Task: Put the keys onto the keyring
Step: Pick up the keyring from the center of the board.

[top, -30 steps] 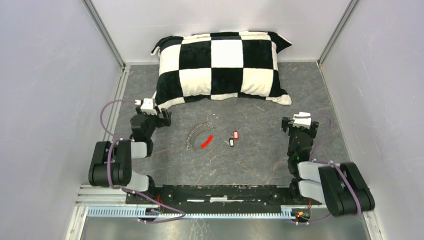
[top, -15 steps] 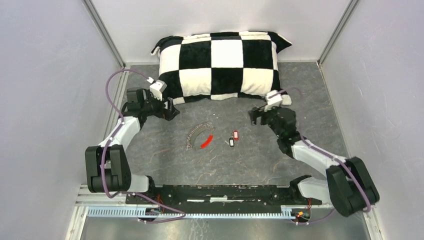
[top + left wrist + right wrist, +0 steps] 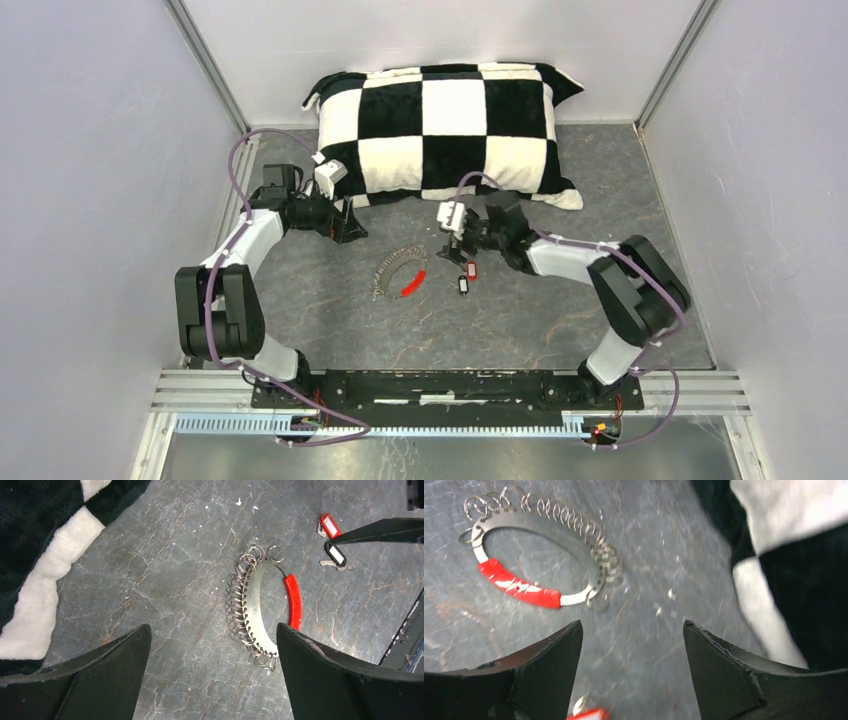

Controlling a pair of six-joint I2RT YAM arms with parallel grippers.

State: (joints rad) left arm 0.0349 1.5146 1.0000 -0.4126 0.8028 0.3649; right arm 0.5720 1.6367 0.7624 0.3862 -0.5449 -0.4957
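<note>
Near the middle of the table (image 3: 520,325), the keyring (image 3: 402,272) lies flat, a curved metal band with a red section and a row of small loose rings along its outer edge. The red key (image 3: 471,268) and the black-and-white key (image 3: 463,285) lie just beside it on the right arm's side, apart from it and from each other, neither yet on a ring. A checkered pillow (image 3: 450,125) sits behind them.

The left gripper (image 3: 348,226) hangs to the left of the keyring with its fingers spread wide and nothing between them. The right gripper (image 3: 462,248) is low above the red key, its fingers also apart and empty.

The keys look very light and flat, so they will probably skid on the smooth surface or twist in a loose pinch. The coloured head seems the best hold, leaving the ring end free. The band looks stiff enough to pinch at the red section, while the little rings will likely flop and shift, so it needs pinning down.
</note>
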